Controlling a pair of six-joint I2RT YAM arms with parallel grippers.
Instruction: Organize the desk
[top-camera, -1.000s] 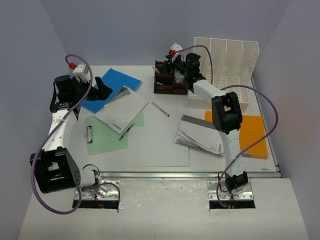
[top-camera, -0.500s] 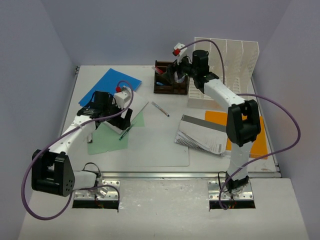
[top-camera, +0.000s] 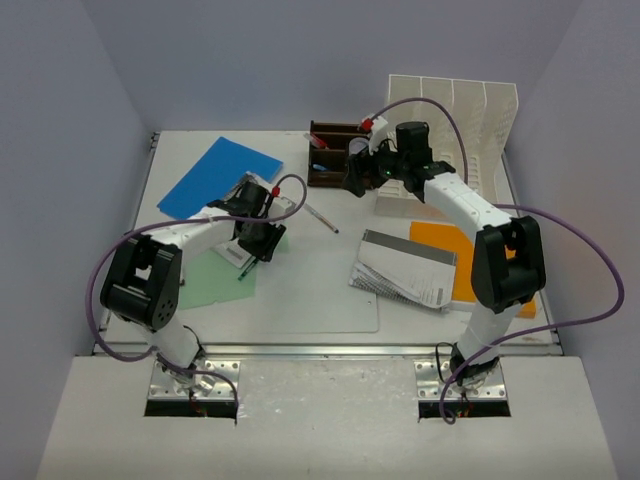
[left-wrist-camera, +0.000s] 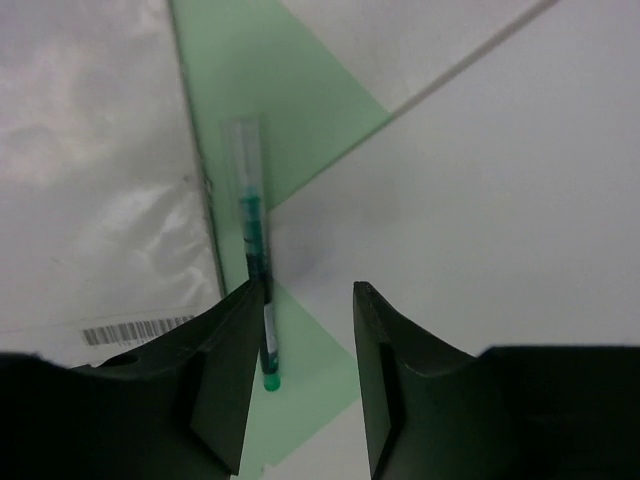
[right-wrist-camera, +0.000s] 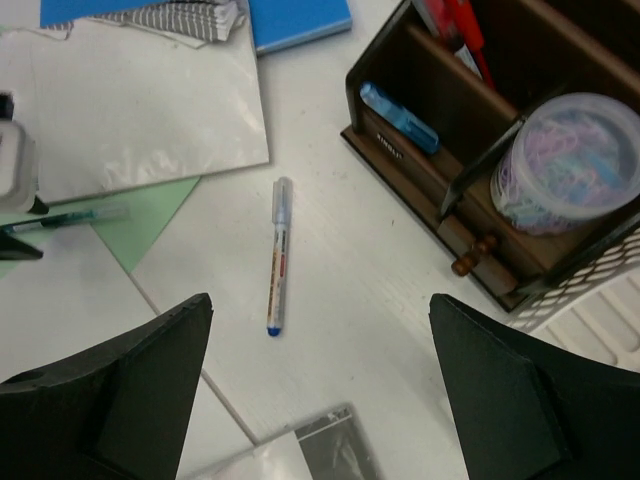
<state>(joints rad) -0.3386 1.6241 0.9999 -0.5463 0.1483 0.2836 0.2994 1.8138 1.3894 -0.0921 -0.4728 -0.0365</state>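
The white desk (top-camera: 352, 207) holds loose papers and pens. My left gripper (top-camera: 262, 240) is low over a green pen (top-camera: 249, 265) that lies along the edge of a clear-sleeved paper (left-wrist-camera: 90, 150) and a green sheet (left-wrist-camera: 270, 90). In the left wrist view the green pen (left-wrist-camera: 248, 215) rests against the inner side of the left finger, and the left gripper (left-wrist-camera: 308, 290) is still open, with a gap to the other finger. My right gripper (top-camera: 358, 172) hovers wide open in front of the brown pen organizer (top-camera: 335, 178). A blue-tipped pen (right-wrist-camera: 278, 255) lies below the right gripper (right-wrist-camera: 320, 300).
A blue folder (top-camera: 215, 172) lies at the back left. A white file rack (top-camera: 455, 110) stands at the back right. An orange folder (top-camera: 462, 285) sits under a paper stack (top-camera: 405, 268). The organizer (right-wrist-camera: 420, 175) holds a jar of clips (right-wrist-camera: 570, 160). A metal rail (top-camera: 320, 350) edges the front.
My left arm swung from the blue folder down to the green pen and its jaws narrowed. My right gripper drew back from the organizer and opened a little wider.
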